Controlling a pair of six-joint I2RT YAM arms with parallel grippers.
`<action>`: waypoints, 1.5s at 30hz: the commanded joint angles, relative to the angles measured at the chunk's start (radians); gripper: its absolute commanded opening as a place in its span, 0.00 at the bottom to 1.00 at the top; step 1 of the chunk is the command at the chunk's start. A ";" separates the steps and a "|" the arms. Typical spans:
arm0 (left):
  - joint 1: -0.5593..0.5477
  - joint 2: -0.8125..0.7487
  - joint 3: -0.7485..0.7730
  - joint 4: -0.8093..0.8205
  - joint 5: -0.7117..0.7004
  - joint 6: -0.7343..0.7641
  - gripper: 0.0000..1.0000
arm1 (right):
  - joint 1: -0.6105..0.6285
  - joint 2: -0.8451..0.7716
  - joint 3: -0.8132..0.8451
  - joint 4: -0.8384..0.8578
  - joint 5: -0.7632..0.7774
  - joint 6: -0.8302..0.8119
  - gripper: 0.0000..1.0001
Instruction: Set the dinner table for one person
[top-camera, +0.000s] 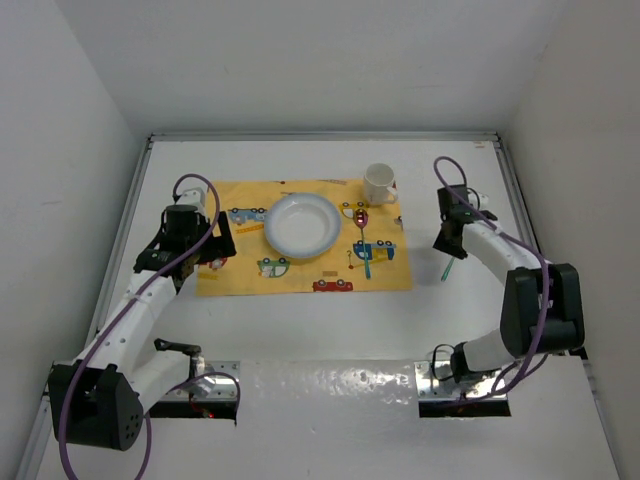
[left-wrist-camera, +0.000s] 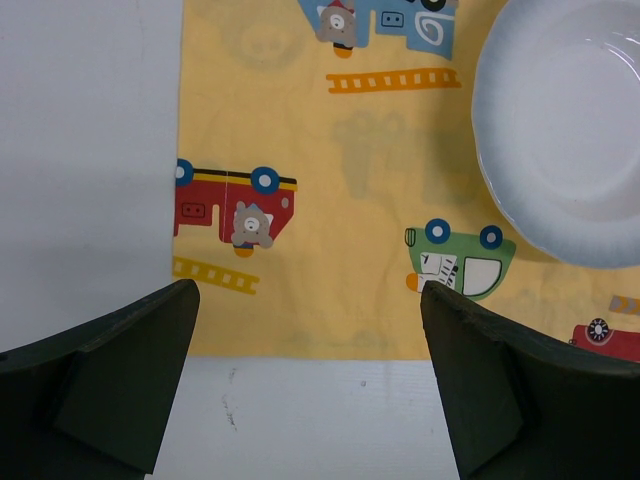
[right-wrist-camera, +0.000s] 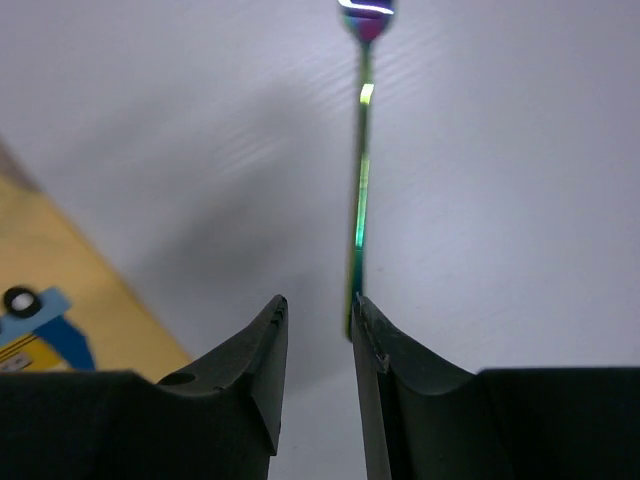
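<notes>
Fetching cutlery, we judge: our right gripper (right-wrist-camera: 318, 305) moves, partly open, above the thin iridescent metal utensil (right-wrist-camera: 361, 180) on the large white dinner table (top-camera: 300, 320), and it does not grip yet. The left gripper (left-wrist-camera: 308, 290) gapes. Next calls for a firm pinch, then a carry to the yellow car-print cloth placemat (top-camera: 300, 278).

The white desk (top-camera: 300, 325) is enclosed by a plain left wall (top-camera: 60, 150), back wall (top-camera: 320, 60) and right wall (top-camera: 590, 120). Grey rails (top-camera: 320, 135) are noted at its edges. Even, diffuse lighting is recorded.

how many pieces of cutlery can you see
2. One utensil lies on the placemat, right of the plate; the other utensil is off the mat on the table, at the right gripper.
</notes>
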 joint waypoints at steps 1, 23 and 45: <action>-0.005 -0.011 0.035 0.020 0.006 -0.002 0.92 | -0.086 -0.026 -0.012 0.027 -0.038 0.029 0.33; -0.005 -0.014 0.027 0.023 -0.014 0.001 0.92 | -0.323 0.345 0.189 0.159 -0.196 -0.045 0.32; -0.005 -0.016 0.028 0.025 -0.007 0.000 0.90 | -0.181 0.008 0.178 0.072 -0.158 -0.097 0.00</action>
